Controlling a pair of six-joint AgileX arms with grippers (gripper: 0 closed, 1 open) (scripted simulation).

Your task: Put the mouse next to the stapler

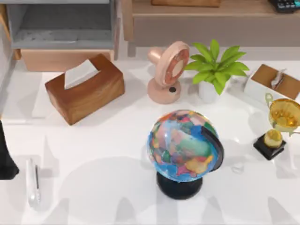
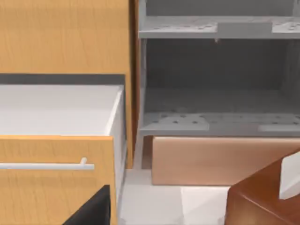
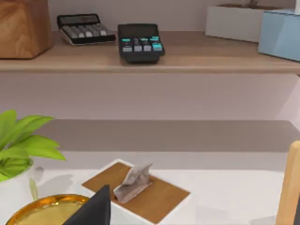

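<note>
While the left arm [image 1: 5, 154] sits at the table's left edge, its gripper's state cannot be told; likewise the right gripper.

Stapler [image 1: 32, 183]: slim, white, lying near the front left, just beside the left arm.
Wooden tissue box [image 1: 86, 89]: back left.
Globe [image 1: 184, 145]: centre, on a black base.
Pink desk fan [image 1: 167, 72]: behind the globe.
Potted plant [image 1: 213, 68]: right of the fan.
Gold trophy [image 1: 281, 122]: right edge.
White tissue tray [image 3: 140, 190]: back right.
Calculator [image 3: 139, 43]: on the shelf.
Mouse: cannot be made out.
</note>
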